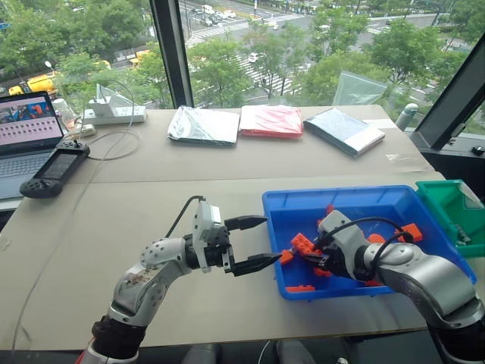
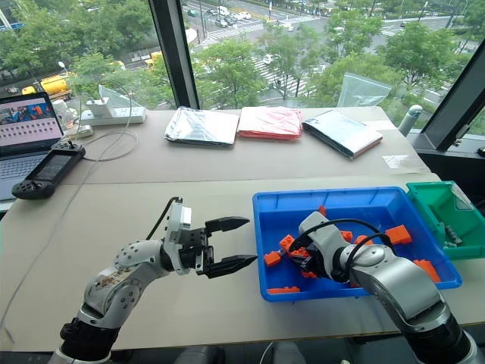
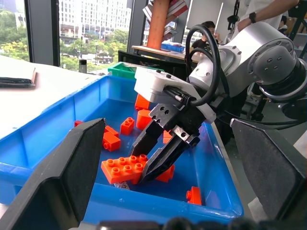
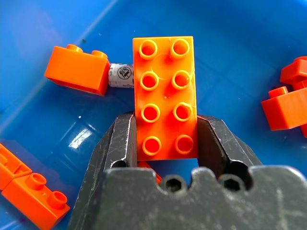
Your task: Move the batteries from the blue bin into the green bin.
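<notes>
R hand (image 4: 167, 139) was clamped on an orange 2x4 brick (image 4: 165, 96), uncovering a battery (image 4: 121, 75) in blue bin (image 1: 276, 205). L hand (image 1: 254, 243) hung open. Next: drop brick aside, grab battery.

Hidden and cut-off items, blue bin area

A slim silvery-grey metal battery (image 4: 120, 75) lies mostly hidden under the flat orange eight-stud plastic brick (image 4: 165, 98) and a smaller orange brick (image 4: 79, 69); only its printed midsection shows. The deep green plastic bin (image 1: 455, 206) is cut by the frame edge; small items inside it are too small to identify.
</notes>
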You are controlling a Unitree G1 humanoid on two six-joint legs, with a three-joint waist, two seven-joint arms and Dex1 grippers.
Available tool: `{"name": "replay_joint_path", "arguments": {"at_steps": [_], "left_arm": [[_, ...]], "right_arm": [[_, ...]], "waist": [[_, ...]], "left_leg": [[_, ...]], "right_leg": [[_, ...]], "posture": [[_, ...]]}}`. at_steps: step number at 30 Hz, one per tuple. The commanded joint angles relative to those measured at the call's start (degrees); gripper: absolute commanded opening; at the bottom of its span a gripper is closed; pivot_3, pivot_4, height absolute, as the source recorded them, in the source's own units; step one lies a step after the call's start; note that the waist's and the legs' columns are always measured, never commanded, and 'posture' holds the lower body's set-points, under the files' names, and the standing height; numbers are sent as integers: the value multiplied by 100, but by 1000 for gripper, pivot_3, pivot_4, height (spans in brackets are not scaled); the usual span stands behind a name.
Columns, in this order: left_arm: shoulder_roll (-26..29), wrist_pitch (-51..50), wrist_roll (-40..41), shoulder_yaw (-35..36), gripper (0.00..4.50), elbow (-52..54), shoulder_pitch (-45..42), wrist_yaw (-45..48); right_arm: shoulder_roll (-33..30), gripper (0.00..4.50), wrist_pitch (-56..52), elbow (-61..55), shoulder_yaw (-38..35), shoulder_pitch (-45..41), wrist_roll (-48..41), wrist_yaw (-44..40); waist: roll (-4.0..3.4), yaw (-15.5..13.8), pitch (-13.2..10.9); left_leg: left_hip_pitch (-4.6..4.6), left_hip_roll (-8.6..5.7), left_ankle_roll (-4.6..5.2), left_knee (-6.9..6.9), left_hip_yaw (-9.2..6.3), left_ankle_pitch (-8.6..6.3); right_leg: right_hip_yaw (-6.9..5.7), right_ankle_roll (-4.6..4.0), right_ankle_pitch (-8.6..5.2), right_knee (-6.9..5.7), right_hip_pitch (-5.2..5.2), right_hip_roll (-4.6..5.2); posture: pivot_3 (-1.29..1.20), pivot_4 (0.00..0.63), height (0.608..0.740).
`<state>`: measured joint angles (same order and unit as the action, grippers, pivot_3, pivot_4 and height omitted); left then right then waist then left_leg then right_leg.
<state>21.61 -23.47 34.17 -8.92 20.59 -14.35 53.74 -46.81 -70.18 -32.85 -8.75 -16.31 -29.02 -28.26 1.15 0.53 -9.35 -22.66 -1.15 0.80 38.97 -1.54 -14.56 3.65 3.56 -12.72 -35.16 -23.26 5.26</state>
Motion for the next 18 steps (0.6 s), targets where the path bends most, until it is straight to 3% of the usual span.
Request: {"name": "replay_joint_path", "arguments": {"at_steps": [1,6,8,14,18], "left_arm": [[-34,-14,130,19,4500,242,-110,-30],[-46,-7,114,4,4500,215,-116,-16],[-46,3,106,7,4500,199,-118,-4],[-61,20,85,0,4500,171,-122,7],[-88,28,65,-12,4500,151,-135,-8]], "right_arm": [[-256,1458,249,361,-1001,-169,243,172],[-524,1458,467,809,-1149,141,693,347],[-540,2461,515,784,-1164,194,749,367],[-660,4409,803,317,-836,64,476,-110],[-921,4468,1366,-10,-345,62,430,-743]], "waist": [[0,-4,0],[1,12,1],[1,14,1],[0,38,1],[1,27,1]], "left_leg": [[0,0,0,0,1,0],[0,2,0,-4,7,0],[0,1,0,-5,9,0],[6,5,0,-4,8,0],[4,3,0,-4,8,0]], "right_leg": [[0,0,0,0,0,0],[-1,-1,0,2,0,-2],[0,-1,0,2,0,-1],[8,-1,0,-1,0,-4],[7,0,0,1,0,-3]], "posture": [[0,150,740],[0,150,740],[0,150,740],[0,150,740],[0,150,740]]}}
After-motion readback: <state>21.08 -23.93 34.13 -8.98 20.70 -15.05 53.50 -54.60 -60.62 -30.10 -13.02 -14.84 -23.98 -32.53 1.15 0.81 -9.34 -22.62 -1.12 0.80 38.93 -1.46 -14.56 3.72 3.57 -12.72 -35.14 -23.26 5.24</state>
